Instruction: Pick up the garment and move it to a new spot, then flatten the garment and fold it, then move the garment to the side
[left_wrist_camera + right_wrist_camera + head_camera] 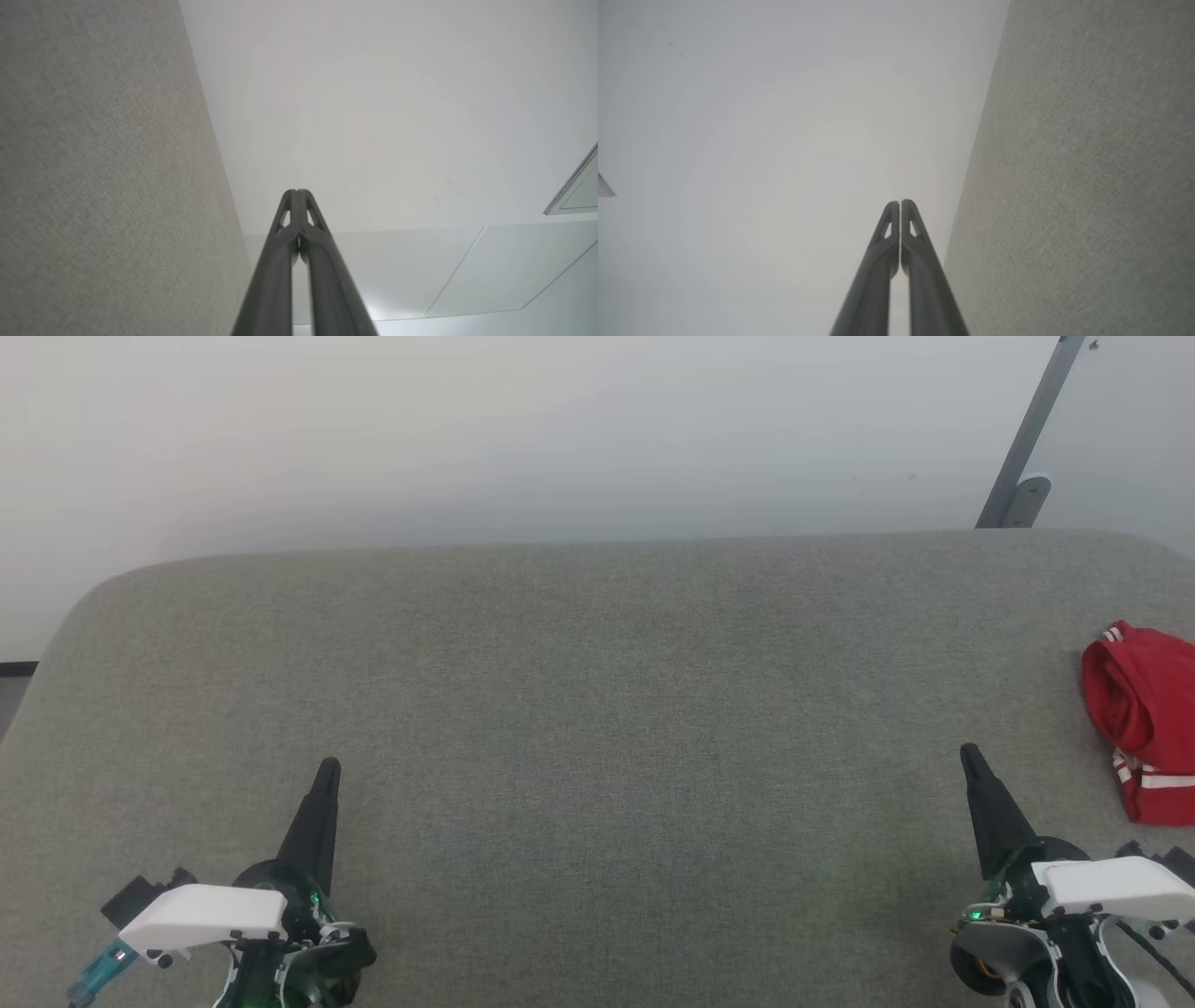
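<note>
I see the garment (1146, 719) folded in a red bundle, white-striped trim showing, at the right edge of the frame on the grey counter (597, 709); my left end effector (328, 771), lower left, and right end effector (969, 754), lower right, are both pressed together, empty.

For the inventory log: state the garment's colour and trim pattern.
Red garment, with white-striped trim; shows best in the head view.

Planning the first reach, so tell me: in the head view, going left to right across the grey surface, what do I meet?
left fingers, shut → right fingers, shut → red garment, folded at the picture's right edge.
</note>
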Controlling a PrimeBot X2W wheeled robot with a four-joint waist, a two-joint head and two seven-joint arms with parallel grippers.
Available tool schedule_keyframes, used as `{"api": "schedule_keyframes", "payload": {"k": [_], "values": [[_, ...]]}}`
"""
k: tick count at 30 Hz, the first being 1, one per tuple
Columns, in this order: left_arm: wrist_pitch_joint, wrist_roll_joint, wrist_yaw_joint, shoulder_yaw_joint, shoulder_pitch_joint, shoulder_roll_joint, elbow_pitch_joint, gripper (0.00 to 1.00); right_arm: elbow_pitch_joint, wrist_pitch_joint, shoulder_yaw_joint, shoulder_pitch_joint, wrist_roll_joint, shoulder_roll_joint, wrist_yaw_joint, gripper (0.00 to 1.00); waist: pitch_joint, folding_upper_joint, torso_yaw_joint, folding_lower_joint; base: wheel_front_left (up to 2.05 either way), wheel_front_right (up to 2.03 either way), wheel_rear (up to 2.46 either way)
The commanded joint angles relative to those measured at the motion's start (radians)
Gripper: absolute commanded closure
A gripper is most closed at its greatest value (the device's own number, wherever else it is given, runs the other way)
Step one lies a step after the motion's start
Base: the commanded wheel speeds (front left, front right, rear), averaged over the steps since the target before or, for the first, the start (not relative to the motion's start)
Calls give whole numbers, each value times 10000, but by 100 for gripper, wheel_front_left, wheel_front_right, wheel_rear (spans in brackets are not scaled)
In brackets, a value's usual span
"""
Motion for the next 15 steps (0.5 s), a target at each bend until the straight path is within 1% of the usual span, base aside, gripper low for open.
{"api": "schedule_keyframes", "payload": {"k": [1, 15], "values": [[81, -167, -46, 38, -108, -61, 5, 100, -42, 54, -33, -72, 236, 67, 4, 100, 0, -1, 1, 0, 0, 0, 0], [78, -145, -46, 35, -109, -54, 2, 100, -39, 50, -27, -62, 192, 61, 4, 100, 0, -1, 1, 0, 0, 0, 0]]}}
